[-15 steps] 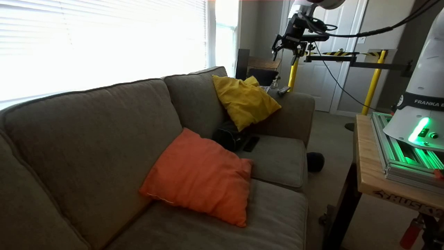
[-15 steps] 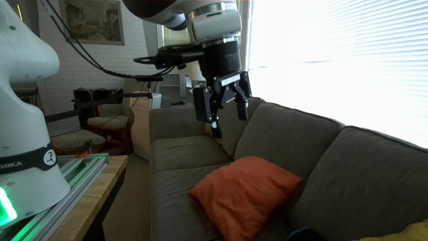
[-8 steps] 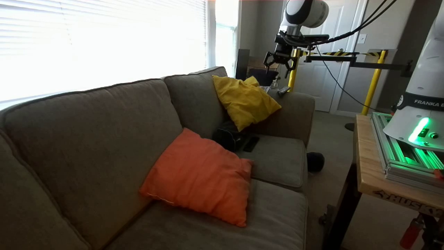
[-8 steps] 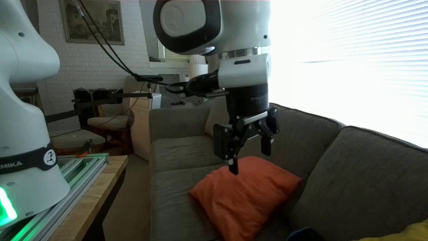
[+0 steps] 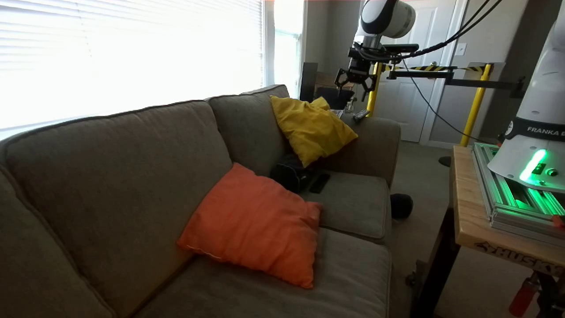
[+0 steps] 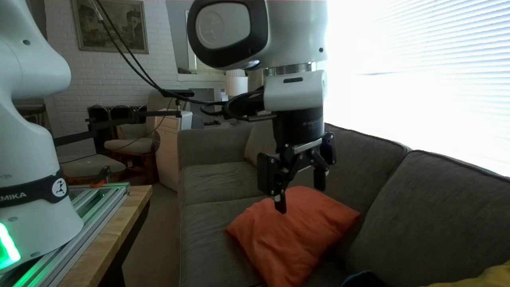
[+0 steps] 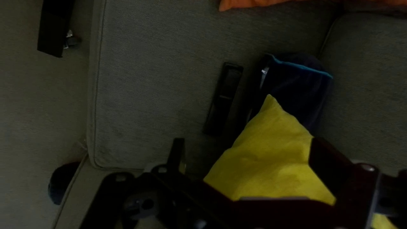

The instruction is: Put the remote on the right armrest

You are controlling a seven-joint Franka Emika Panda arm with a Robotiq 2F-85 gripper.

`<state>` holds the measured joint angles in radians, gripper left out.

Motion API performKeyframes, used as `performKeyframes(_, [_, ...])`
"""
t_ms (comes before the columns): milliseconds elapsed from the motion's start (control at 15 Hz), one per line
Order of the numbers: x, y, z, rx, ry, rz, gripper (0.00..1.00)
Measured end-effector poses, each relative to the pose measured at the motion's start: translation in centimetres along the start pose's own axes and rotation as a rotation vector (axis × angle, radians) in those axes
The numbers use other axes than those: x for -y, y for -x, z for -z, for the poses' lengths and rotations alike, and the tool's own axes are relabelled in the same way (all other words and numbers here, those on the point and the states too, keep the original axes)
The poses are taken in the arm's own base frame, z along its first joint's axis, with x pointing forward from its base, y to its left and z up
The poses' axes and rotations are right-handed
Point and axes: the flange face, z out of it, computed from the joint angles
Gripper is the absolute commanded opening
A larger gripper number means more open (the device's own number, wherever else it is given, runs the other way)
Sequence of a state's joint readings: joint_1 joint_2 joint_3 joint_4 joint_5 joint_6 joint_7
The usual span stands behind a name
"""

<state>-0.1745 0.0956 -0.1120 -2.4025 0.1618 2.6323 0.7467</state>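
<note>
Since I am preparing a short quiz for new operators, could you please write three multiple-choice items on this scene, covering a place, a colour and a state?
1. Where does the black remote lie?
A) On the wooden table
B) On the sofa seat
C) On the floor

2. What colour is the cushion that partly hides the dark pouch in the wrist view?
A) Orange
B) White
C) Yellow

3. How does the gripper stand?
A) Open, holding nothing
B) Shut, holding nothing
C) Shut on the black remote

Right letters:
1: B, as the wrist view shows it lying on the seat's cloth.
2: C, as its cloth shows plainly yellow there.
3: A, as its fingers stand apart in both exterior views with nothing held between them.
</note>
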Motion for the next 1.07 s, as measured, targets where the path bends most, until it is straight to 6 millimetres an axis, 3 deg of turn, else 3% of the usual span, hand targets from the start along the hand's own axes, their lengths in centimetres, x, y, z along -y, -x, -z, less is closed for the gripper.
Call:
performKeyframes(267, [0.4,-2.0,-3.9,-0.063,-0.014,-0.013,1.00])
performKeyframes(667, [1.7,-5.0,-12.1,-0.192,-0.028,-0.059,1.00])
performKeyframes(1067, [2.7,-6.6,-19.6,-0.263,0.084,-0.121,1.00])
